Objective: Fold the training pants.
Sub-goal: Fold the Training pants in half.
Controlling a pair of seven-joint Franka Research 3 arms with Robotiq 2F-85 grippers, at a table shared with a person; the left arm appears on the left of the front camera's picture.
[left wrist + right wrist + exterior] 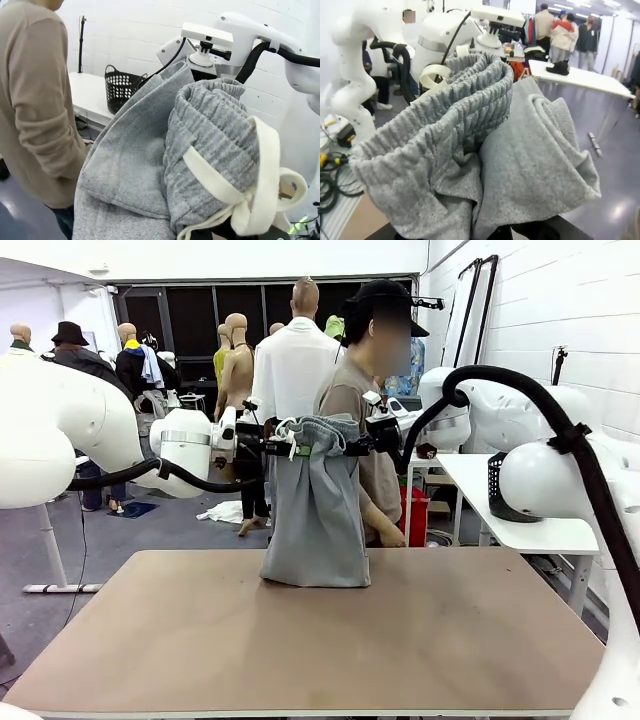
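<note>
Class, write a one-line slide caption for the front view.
Both robot hands, left and right, hold the grey training pants up by the waistband, hem resting on the table.

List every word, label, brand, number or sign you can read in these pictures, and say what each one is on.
None can be read.
Pants: plain grey cloth with a white drawstring, no print or label showing.
Basket: no marking.
Table: bare.
Left gripper and right gripper: no lettering legible on either.
Person's top: plain.
</note>
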